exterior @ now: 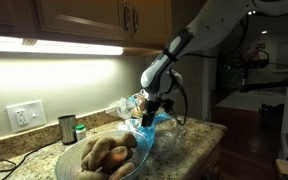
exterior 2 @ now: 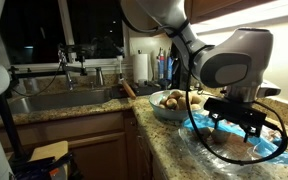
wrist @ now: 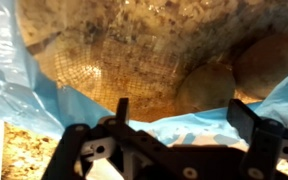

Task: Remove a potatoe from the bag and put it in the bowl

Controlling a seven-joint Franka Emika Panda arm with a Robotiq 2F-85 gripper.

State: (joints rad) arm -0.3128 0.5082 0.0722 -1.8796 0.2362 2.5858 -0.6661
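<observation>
**While fingers (wrist: 246,118) stand apart over bag (wrist: 24,95), potatoes (wrist: 209,88) lie just past the tips**

As the wrist view shows it, both fingers are spread wide with nothing between them. Blue-tinted film of the bag runs down the picture's left side and crosses just beyond the tips. Past that film, inside the bag, lie brown potatoes. One smaller potato sits in line with the gap, nearer the finger on the picture's right. A large one lies at the upper right, further from the tips. Whether the tips touch the film: cannot tell.

In an exterior view the arm (exterior: 219,20) reaches down onto the bag (exterior: 144,125), which lies crumpled on the tabletop (exterior: 199,135). The bowl (exterior: 62,158) stands on the same tabletop, near the bag, towards the camera. It is apart from the fingers. In an exterior view the bowl (exterior 2: 167,113) sits behind the fingers and the blue film (exterior 2: 209,148) spreads under them.

Counts:
- fingers: 2
- bag: 1
- bowl: 1
- potatoes in bag, wrist view: 2 made out (one large, one smaller at picture right)
- potatoes in bowl: about 6; outlines merge, so not exact
- dark cup (exterior: 67,128): 1, by the wall, apart from bag, close behind bowl
</observation>
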